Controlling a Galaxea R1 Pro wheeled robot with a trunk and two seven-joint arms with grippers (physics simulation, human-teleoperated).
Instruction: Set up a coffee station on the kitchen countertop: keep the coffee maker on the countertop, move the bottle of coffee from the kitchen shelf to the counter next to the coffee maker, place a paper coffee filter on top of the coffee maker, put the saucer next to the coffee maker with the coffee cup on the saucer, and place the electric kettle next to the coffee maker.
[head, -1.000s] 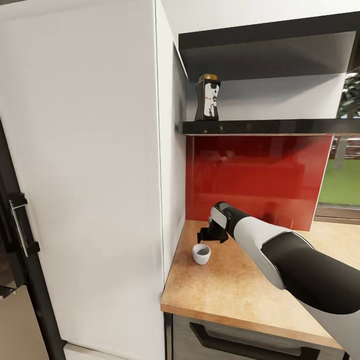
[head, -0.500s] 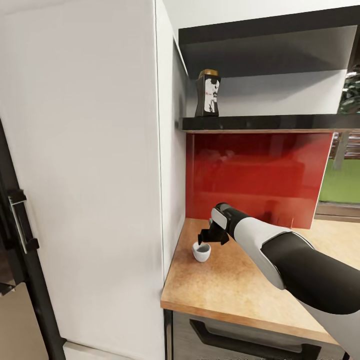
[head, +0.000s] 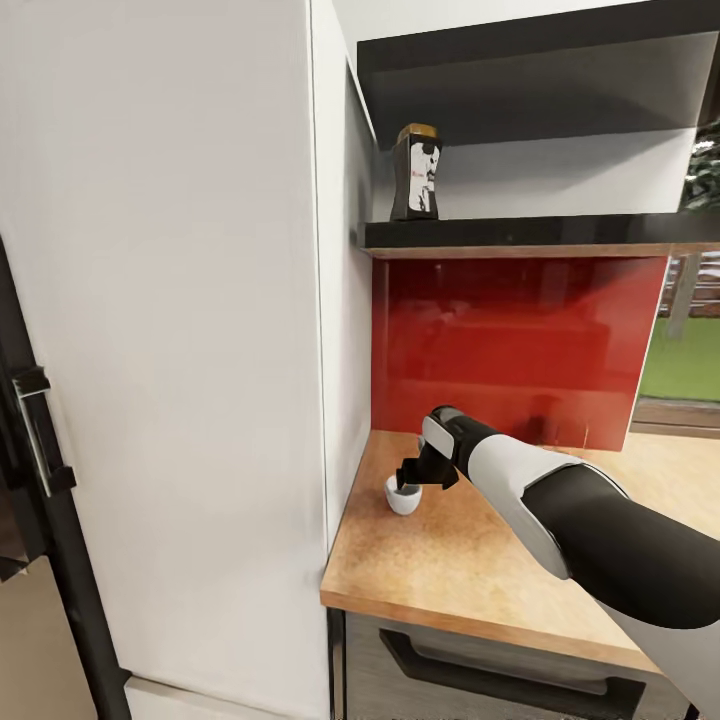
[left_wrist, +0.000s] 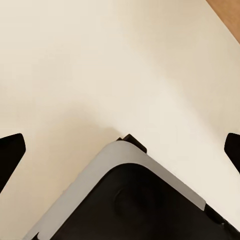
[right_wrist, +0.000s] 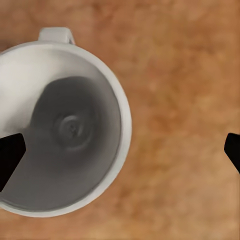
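A small white coffee cup (head: 401, 497) stands on the wooden countertop (head: 480, 570) near its left end, close to the tall cabinet. My right gripper (head: 411, 478) hangs directly over it, open, fingers pointing down at the rim. The right wrist view looks straight into the cup (right_wrist: 60, 125), with the right gripper (right_wrist: 121, 152) spread wide; one black fingertip (right_wrist: 10, 155) overlaps the cup, the other is over bare wood. The dark bottle of coffee (head: 416, 172) stands on the black shelf (head: 540, 232) above. My left gripper (left_wrist: 120, 150) is open over pale floor and the robot's base.
A tall white cabinet (head: 170, 350) walls off the counter's left side. A red backsplash (head: 510, 340) runs behind the counter under the shelf. A drawer with a dark handle (head: 500, 670) sits below the counter edge. A black appliance handle (head: 40, 440) shows at far left.
The whole head view has shifted, with shelf and cup higher in the picture. My right gripper has come down closer to the cup and now covers its rim.
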